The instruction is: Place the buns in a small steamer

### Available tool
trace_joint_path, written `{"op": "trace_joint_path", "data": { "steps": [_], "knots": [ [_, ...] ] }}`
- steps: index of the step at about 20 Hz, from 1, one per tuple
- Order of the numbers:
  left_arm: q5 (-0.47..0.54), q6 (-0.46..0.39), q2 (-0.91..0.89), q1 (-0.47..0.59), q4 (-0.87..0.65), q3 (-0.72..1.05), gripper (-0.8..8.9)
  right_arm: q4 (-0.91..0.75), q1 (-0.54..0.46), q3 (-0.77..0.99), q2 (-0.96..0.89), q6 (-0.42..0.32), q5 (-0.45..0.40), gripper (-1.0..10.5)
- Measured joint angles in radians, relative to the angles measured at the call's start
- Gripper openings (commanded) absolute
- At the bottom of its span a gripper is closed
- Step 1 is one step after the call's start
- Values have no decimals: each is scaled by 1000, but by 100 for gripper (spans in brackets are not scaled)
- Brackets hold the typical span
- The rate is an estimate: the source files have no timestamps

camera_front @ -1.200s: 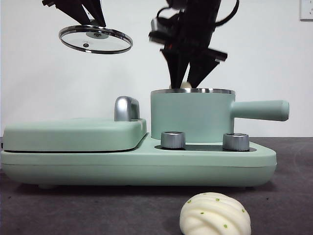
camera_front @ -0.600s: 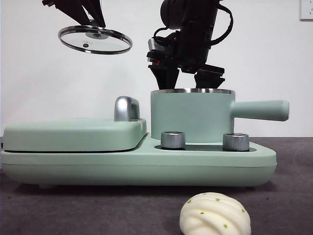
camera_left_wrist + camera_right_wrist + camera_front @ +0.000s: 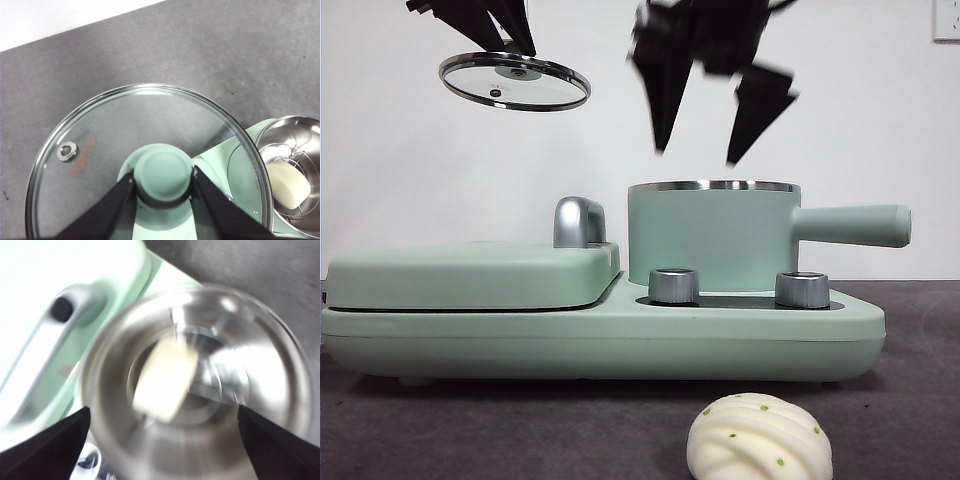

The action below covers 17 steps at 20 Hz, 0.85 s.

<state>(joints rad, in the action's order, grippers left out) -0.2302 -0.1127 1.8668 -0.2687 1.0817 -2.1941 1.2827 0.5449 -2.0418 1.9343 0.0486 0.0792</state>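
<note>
Above the open pot (image 3: 710, 235) the right gripper (image 3: 712, 110) hangs with its jaws spread wide and empty — the smooth roll (image 3: 165, 377) lies down inside on the steel rack. To do this step well it should lift straight clear of the rim before swinging toward the pleated bun (image 3: 760, 438), which sits on the dark table at about six o'clock from the pot, well apart from it. The left gripper (image 3: 162, 185) is clamped on the glass lid (image 3: 515, 80) by its green knob, high at ten o'clock of the pot — out of the way. Between pot and bun stand the base's two steel dials (image 3: 673, 285), so the return should come in high.
</note>
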Motion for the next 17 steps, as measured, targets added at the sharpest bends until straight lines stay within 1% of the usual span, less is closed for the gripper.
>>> {"op": "trace_joint_path", "data": {
  "steps": [2, 4, 7, 9, 12, 14, 17],
  "knots": [
    [0, 0, 0, 0, 0, 0, 12, 51, 0, 0, -68, 0, 0, 470],
    [0, 0, 0, 0, 0, 0, 12, 57, 0, 7, -130, 0, -1, 470],
    [0, 0, 0, 0, 0, 0, 12, 58, 9, 89, -257, 0, -1, 470],
    [0, 0, 0, 0, 1, 0, 12, 56, 32, 194, -361, 0, -1, 470],
    [0, 0, 0, 0, 6, 0, 12, 26, 96, 413, -529, 14, 0, 470],
    [0, 0, 0, 0, 14, 0, 12, -47, 159, 566, -634, 51, 0, 470],
    [0, 0, 0, 0, 16, 0, 12, -150, 273, 786, -733, 133, 0, 471]
  ]
}}
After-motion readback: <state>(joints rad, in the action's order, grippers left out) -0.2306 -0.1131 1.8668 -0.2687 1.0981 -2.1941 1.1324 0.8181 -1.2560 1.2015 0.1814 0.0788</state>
